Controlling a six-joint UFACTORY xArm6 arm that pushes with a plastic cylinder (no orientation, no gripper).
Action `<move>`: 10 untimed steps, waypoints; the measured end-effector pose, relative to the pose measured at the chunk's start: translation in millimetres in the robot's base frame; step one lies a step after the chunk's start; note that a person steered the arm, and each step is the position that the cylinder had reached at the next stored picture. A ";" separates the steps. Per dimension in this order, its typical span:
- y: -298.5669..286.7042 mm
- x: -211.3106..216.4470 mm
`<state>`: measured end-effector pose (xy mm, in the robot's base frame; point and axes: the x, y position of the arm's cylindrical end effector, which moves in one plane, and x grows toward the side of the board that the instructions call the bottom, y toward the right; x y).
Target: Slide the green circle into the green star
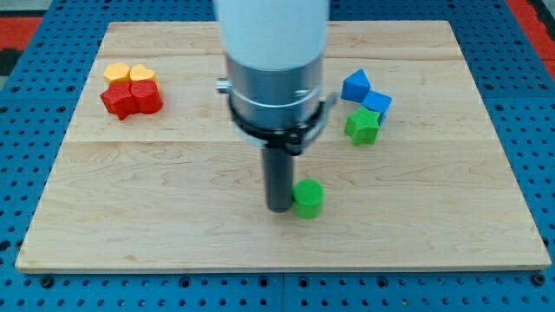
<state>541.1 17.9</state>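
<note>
Rod: no fingers, holds nothing; my tip (pixel 278 209) touches the green circle's left side
Green circle (pixel 307 198): round, stands flat, points no way, low on the board (pixel 173 234)
Green star (pixel 362 126): up right, well apart, touching a blue block (pixel 376 104)

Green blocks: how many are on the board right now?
2. The green circle sits right against my tip, on its right. The green star sits below the blue blocks at the view's right. None appear hidden.
</note>
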 end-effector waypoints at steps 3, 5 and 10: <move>105.6 26.6; 140.1 -5.1; 127.6 -50.1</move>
